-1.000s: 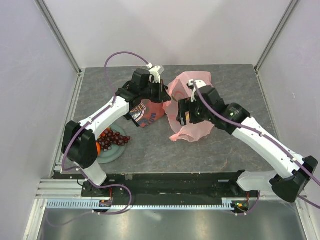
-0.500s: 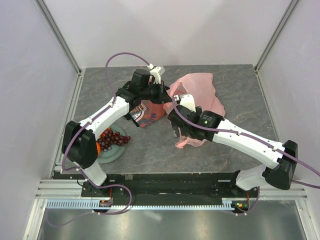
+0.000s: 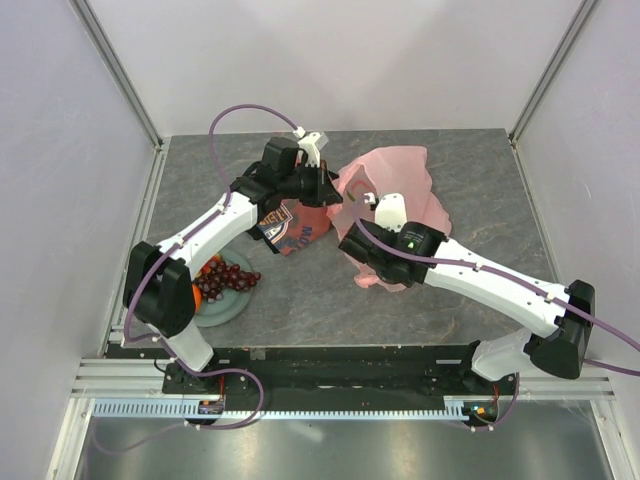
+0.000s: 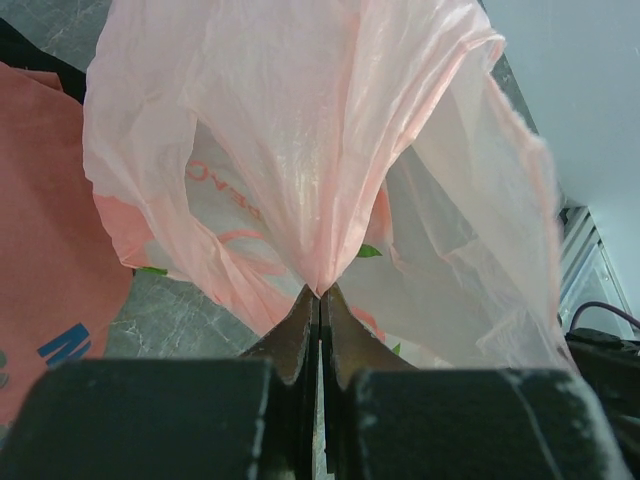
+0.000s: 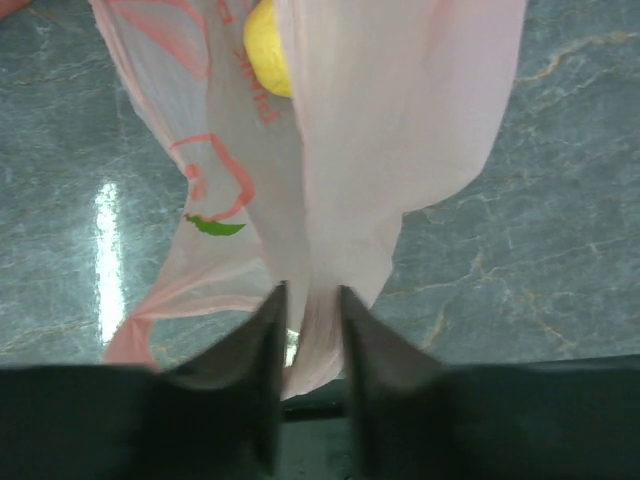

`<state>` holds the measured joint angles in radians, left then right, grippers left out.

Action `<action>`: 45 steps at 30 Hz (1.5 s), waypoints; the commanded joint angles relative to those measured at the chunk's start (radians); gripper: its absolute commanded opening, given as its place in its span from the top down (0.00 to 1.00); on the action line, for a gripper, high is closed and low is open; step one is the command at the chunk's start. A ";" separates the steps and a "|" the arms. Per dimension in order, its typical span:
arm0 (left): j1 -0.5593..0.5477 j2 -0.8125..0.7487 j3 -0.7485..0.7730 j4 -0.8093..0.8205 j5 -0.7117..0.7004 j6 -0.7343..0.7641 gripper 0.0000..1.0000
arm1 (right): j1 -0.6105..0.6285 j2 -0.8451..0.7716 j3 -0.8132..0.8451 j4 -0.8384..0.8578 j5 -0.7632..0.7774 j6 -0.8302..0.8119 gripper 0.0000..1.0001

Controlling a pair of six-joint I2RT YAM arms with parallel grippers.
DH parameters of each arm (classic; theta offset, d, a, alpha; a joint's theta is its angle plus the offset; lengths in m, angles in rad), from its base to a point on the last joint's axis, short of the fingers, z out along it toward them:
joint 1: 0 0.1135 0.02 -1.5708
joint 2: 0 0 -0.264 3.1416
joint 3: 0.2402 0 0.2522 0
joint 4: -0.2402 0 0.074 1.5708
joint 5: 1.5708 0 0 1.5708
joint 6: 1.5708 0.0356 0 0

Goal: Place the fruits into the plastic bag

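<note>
The pink plastic bag point(image 3: 405, 190) lies crumpled at mid-table, its left edge lifted. My left gripper point(image 3: 335, 196) is shut on that edge; in the left wrist view the film point(image 4: 320, 150) fans up from the pinched fingertips point(image 4: 320, 292). My right gripper point(image 3: 360, 270) is at the bag's near edge. In the right wrist view a loose fold point(image 5: 400, 120) hangs between its jaws point(image 5: 312, 295), which stand a little apart. A yellow lemon point(image 5: 265, 50) shows through the film. Dark grapes point(image 3: 228, 277), an orange point(image 3: 196, 293) and small red pieces point(image 3: 212, 262) sit on the plate.
The pale green plate point(image 3: 222, 310) is at the near left, under the left arm's elbow. A folded red printed cloth point(image 3: 300, 225) lies just left of the bag, below the left gripper. Grey walls and metal rails bound the table on all sides.
My right arm has swung down and toward the near side onto the bag's front edge, and its jaws have narrowed around a fold. The bag's back part has settled flatter. The left arm has not moved.
</note>
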<state>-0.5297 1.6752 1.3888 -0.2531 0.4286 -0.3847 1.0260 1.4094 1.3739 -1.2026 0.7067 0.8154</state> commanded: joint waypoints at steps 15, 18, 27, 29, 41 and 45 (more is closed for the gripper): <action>0.008 0.020 0.556 -0.101 0.116 -0.109 0.99 | -0.043 -0.018 0.698 -0.054 0.172 -0.297 1.00; 0.019 0.035 0.598 -0.103 0.131 -0.167 0.98 | -0.043 -0.038 0.728 0.021 0.163 -0.361 1.00; 0.089 0.162 0.553 -0.201 0.190 -0.221 0.98 | -0.043 -0.173 0.357 0.204 0.015 -0.335 0.98; 0.089 0.191 0.547 -0.222 0.185 -0.211 0.98 | -0.044 -0.187 0.282 0.233 -0.025 -0.323 0.94; 0.099 0.273 0.573 -0.308 0.154 -0.152 0.98 | -0.125 -0.112 0.391 0.285 -0.082 -0.421 0.42; 0.103 0.268 0.584 -0.305 0.162 -0.146 0.99 | -0.196 -0.066 0.504 0.310 -0.163 -0.476 0.27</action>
<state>-0.4332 1.9545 1.9251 -0.5655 0.5774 -0.5610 0.8913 1.3193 1.7496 -0.9665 0.6193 0.4126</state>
